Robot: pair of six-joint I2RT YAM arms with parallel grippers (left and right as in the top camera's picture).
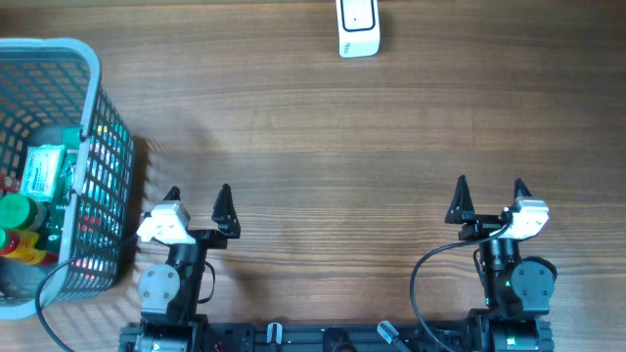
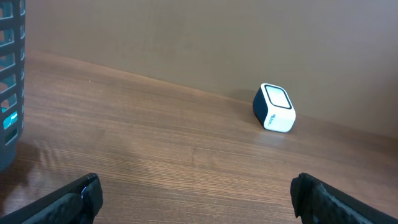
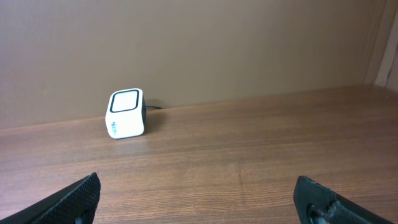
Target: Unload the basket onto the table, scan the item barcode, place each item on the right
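A white barcode scanner [image 1: 358, 29] with a dark-framed window stands at the table's far edge; it also shows as a white scanner [image 2: 274, 108] in the left wrist view and a white scanner [image 3: 125, 114] in the right wrist view. Grocery items [image 1: 44, 173], a green-labelled packet and green and red bottle caps among them, lie in the blue basket [image 1: 98, 88] at the left. My left gripper [image 1: 199, 199] hangs open near the front edge, just right of the basket. At the front right, my right gripper [image 1: 490, 196] is open too. Both hold nothing.
The basket's wall [image 2: 9, 74] stands close on the left of the left arm. A dark cable [image 1: 430, 269] loops by the right arm's base. A wall rises right behind the scanner.
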